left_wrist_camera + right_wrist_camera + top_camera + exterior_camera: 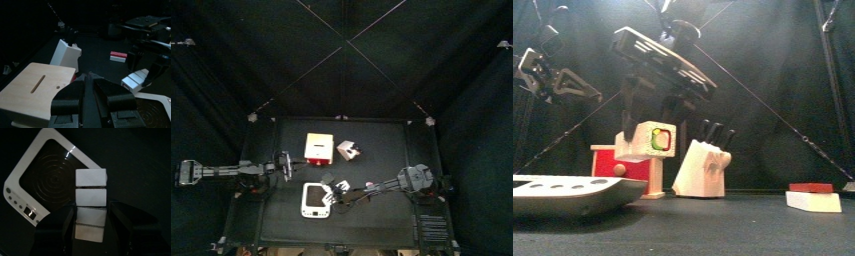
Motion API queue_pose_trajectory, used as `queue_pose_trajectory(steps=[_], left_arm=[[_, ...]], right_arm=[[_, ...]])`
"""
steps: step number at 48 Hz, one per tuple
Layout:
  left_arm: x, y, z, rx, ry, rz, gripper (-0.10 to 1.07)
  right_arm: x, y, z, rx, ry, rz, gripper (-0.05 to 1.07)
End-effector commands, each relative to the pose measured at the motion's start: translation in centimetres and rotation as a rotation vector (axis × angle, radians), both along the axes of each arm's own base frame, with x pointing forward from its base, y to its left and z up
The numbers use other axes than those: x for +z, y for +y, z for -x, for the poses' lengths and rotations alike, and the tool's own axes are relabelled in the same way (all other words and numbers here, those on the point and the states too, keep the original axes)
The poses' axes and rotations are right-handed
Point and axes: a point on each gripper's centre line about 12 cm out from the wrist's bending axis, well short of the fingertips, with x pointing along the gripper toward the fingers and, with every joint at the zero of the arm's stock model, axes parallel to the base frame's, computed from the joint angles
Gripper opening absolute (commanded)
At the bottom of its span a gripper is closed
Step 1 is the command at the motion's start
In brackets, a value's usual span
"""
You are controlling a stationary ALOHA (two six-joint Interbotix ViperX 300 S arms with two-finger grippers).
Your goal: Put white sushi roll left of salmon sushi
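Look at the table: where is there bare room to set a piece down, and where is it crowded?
The table is bare between the knife block and the salmon sushi, and on the far right side. The left half is crowded with the scale, wooden box and knife block. The right gripper holds the white roll above them.

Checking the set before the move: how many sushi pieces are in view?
2. The white sushi roll sits between the right gripper's jaws, above the scale. The salmon sushi lies on the table, far right in the front view. Others may be hidden.
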Motion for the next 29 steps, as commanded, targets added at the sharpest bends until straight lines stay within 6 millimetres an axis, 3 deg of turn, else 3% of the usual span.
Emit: queue_pose_trajectory(steps=[1,29], left_arm=[[0.4,0.1,-0.2,0.004,-0.014,-0.002,0.59],[0.4,0.1,-0.2,0.004,-0.014,-0.002,0.59]], right_arm=[[2.9,-0.5,1.4,-0.037,-0.064,-0.011,0.58],[0.0,-0.8,10.1,-0.339,-0.025,-0.108,0.58]])
